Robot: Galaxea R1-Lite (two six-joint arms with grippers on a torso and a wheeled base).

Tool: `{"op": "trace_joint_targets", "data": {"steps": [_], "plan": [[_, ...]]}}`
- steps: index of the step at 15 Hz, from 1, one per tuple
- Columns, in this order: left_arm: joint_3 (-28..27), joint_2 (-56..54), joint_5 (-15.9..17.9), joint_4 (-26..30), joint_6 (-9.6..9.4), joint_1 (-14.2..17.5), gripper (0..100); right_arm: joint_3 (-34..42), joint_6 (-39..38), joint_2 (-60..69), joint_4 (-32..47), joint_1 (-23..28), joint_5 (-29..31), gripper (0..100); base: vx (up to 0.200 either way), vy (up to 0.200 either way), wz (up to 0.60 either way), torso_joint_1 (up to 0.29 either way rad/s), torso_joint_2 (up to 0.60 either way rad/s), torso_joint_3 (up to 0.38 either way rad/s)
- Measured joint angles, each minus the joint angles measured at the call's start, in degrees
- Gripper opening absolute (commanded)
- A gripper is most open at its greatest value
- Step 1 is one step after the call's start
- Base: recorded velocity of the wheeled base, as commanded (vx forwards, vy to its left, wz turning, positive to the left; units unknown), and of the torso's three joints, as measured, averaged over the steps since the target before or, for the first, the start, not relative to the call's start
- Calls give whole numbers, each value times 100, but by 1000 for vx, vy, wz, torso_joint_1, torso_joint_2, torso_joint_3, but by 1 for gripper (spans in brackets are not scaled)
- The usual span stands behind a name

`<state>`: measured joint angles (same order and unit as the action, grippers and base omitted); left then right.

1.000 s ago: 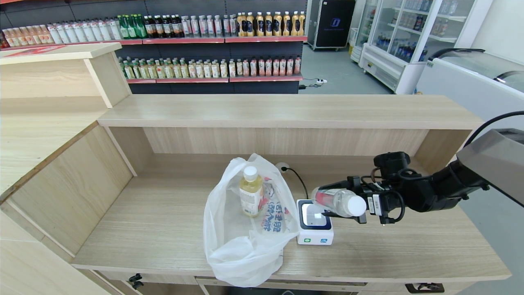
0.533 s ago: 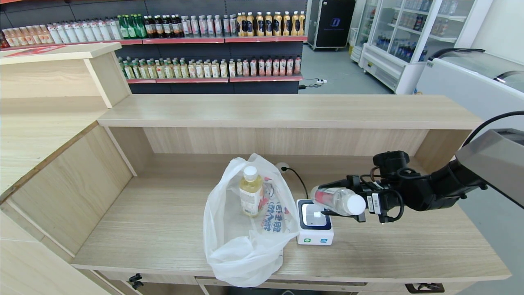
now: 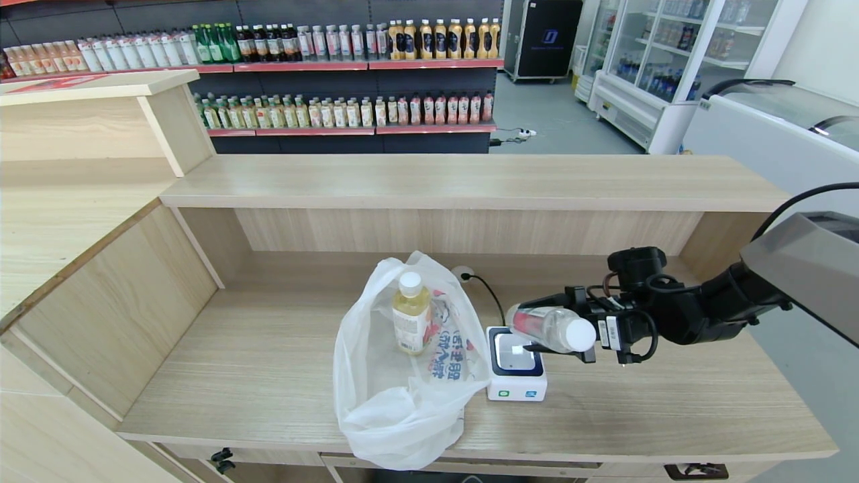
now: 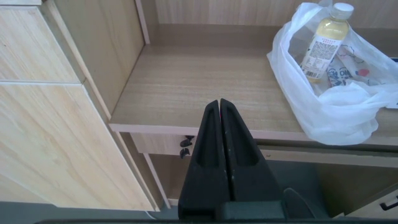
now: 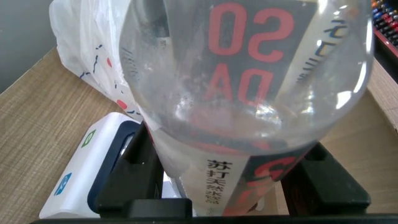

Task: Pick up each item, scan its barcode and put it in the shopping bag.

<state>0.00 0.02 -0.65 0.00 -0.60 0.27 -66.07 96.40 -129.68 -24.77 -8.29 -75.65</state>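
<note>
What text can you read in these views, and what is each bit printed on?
"SO" over "DA", big red letters: clear plastic bottle in the right end effector.
"苏打天然水", dark characters: that bottle's label.
Blue characters on the white plastic shopping bag: too blurred to read.
Label on the yellow drink bottle in the bag: too small.
White box-shaped scanner: icons only.

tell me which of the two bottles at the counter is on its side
The clear white-capped bottle, held by the right gripper over the scanner, lies sideways; the yellow drink bottle stands upright in the shopping bag.
</note>
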Motion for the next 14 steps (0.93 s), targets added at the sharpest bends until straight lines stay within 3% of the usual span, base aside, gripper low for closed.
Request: {"op": "trace_joint_targets", "data": {"steps": [14], "plan": [[0,0,-1,0,-2,-5,0,-179,0,-204,0,-66,-9,0,0,0,0,0,0,0]]}}
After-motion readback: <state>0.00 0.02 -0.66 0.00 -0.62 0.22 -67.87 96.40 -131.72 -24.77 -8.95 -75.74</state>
